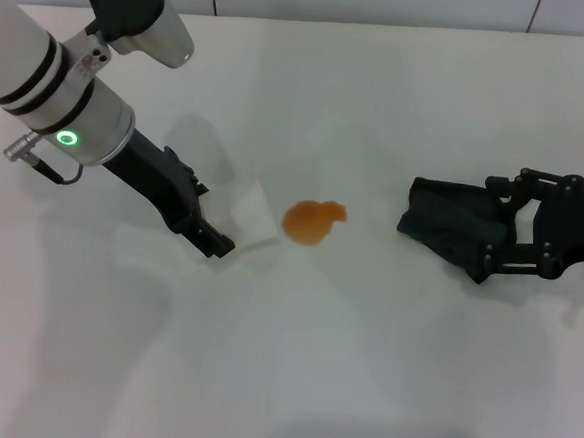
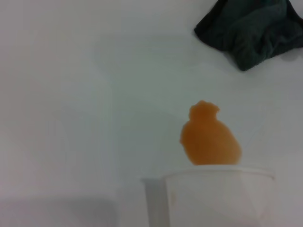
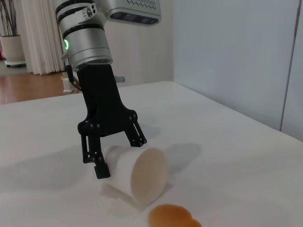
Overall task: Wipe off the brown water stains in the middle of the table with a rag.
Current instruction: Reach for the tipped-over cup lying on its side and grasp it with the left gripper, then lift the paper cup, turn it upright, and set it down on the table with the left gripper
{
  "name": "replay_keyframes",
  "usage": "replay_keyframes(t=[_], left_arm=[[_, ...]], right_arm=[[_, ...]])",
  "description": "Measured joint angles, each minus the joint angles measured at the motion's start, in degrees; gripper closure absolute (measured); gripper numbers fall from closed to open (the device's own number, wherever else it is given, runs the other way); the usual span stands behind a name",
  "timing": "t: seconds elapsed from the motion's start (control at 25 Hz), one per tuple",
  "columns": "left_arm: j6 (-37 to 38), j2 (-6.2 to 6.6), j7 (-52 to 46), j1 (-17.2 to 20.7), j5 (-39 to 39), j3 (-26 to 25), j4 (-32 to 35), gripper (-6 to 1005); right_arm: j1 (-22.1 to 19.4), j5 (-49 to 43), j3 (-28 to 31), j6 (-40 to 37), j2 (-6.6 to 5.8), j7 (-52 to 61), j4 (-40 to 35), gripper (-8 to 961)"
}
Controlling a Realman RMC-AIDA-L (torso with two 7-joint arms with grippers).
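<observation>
A broad white table (image 1: 361, 384) fills the head view, with a pale wall strip along its far edge. Near the middle lies the brown water stain (image 1: 313, 220), a roundish orange-brown blotch with a lobed edge.

Just left of the stain, a translucent white cup (image 1: 250, 214) lies tipped on its side, its mouth toward the blotch and nearly touching it. The left gripper (image 1: 219, 236) reaches down at a slant, and its black fingers (image 3: 97, 163) straddle the cup's base; in the right wrist view they sit spread around it, open, not gripping the cup.

To the right, well apart from the stain, the dark green-black rag (image 1: 452, 225) lies crumpled on the table. The right gripper (image 1: 497, 228) comes in from the right edge, its fingers open above the rag's right end.

Bare white surface lies between stain and rag, and all along the near side of the table.
</observation>
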Motion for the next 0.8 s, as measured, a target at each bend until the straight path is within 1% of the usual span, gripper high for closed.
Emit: replay_keyframes(t=[0.6,0.8], left_arm=[[-0.4,-0.01,-0.7,0.1,-0.1,0.0,0.0,196],[-0.2,0.00,-0.9,0.0,0.1,0.0,-0.2,255]], right_arm=[[-0.1,0.5,0.0,-0.3,0.00,0.0,0.0,102],[-0.3,0.6,0.0,-0.4,0.00,0.0,0.0,102]])
